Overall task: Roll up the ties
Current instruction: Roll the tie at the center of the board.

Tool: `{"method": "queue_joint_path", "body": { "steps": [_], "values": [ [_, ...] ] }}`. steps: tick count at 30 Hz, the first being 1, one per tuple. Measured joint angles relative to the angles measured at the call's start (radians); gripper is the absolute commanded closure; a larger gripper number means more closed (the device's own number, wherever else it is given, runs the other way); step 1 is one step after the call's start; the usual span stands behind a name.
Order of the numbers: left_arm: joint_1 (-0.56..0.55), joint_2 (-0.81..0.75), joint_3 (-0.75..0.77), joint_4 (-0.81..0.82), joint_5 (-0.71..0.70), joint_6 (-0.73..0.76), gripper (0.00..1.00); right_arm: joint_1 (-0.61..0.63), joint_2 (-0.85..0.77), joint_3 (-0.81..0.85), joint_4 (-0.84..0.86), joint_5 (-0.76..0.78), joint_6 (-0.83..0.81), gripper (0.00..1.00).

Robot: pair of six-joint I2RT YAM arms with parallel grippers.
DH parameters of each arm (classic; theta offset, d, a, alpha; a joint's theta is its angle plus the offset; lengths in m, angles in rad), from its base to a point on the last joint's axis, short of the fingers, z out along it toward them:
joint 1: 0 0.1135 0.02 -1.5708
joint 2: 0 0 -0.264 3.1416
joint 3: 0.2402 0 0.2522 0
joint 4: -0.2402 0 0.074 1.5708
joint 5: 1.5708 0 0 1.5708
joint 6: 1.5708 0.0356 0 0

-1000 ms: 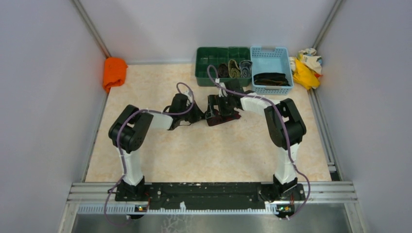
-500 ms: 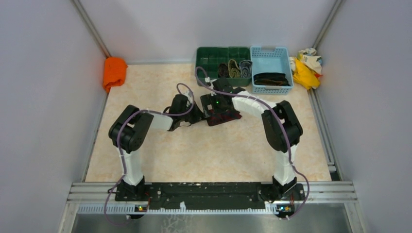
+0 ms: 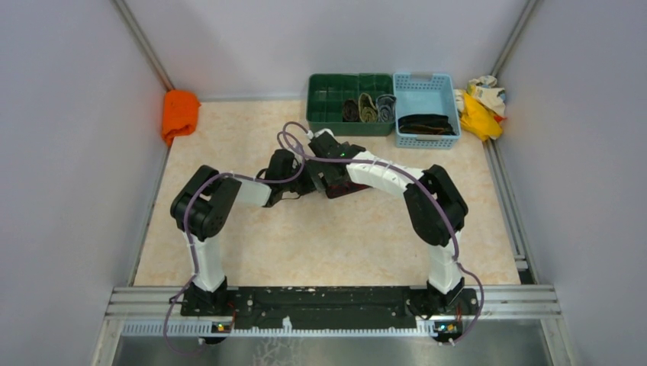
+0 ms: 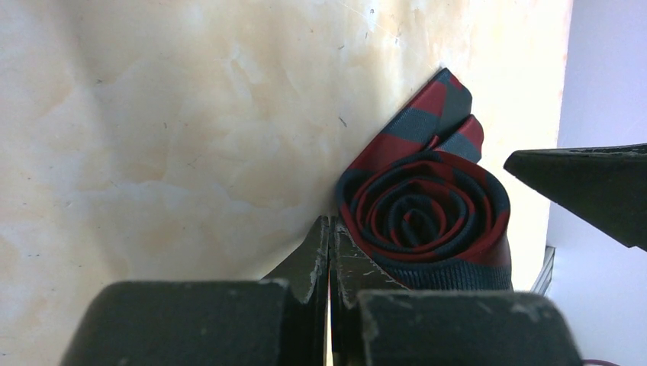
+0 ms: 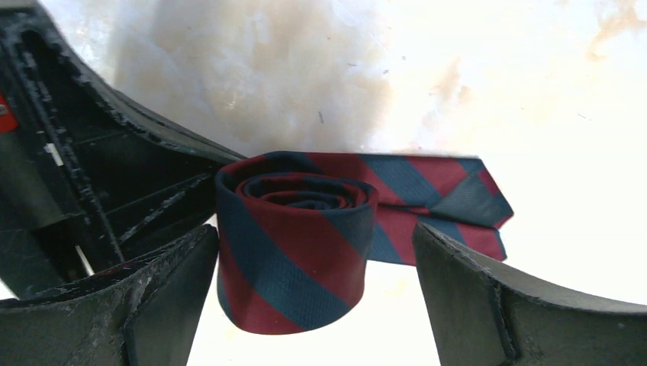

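A dark red and navy tie (image 5: 294, 244) stands rolled into a coil on the table, its pointed tail (image 5: 450, 200) lying flat beside it. It also shows in the left wrist view (image 4: 423, 213) and the top view (image 3: 357, 185). My right gripper (image 5: 313, 297) is open, with one finger on each side of the roll and not touching it; in the top view it (image 3: 326, 169) is over the roll. My left gripper (image 4: 329, 229) is shut and empty, its tips resting against the roll's left side (image 3: 309, 181).
A green tray (image 3: 328, 114) at the back holds three rolled ties (image 3: 368, 109). A blue basket (image 3: 426, 84) beside it holds dark ties (image 3: 424, 123). An orange cloth (image 3: 180, 113) lies far left, and yellow-and-cream rags (image 3: 481, 103) lie far right.
My right gripper has turned and risen slightly, and its open fingers are now on either side of the rolled tie. My left arm and the roll have stayed still.
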Motion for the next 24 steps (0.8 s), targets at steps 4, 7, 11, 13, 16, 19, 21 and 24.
{"method": "queue_joint_path", "body": {
  "steps": [4,7,11,13,16,19,21,24],
  "values": [
    [0.000,0.000,-0.001,0.002,0.000,0.000,1.00,0.006,0.000,0.000,-0.012,0.048,0.001,0.25],
    [0.000,0.000,-0.001,0.002,0.000,0.000,1.00,0.006,0.000,0.000,-0.012,0.058,0.002,0.29],
    [0.000,0.000,-0.001,0.002,0.000,0.001,1.00,0.006,0.000,0.000,-0.011,0.056,0.003,0.29],
    [0.000,0.000,-0.001,0.002,0.000,0.001,1.00,0.006,0.000,0.000,-0.011,0.051,0.005,0.25],
    [0.000,0.000,-0.001,0.002,0.000,0.001,1.00,0.006,0.002,0.000,-0.011,0.042,0.011,0.23],
    [0.000,0.000,-0.001,0.002,0.000,0.001,1.00,0.006,0.013,0.000,-0.010,0.029,0.016,0.23],
    [0.000,0.000,-0.001,0.002,0.000,0.001,1.00,0.006,0.028,0.000,-0.011,0.019,0.021,0.26],
    [0.000,0.000,-0.001,0.002,0.000,0.001,1.00,0.006,0.049,0.000,-0.011,0.001,0.026,0.28]
  ]
}}
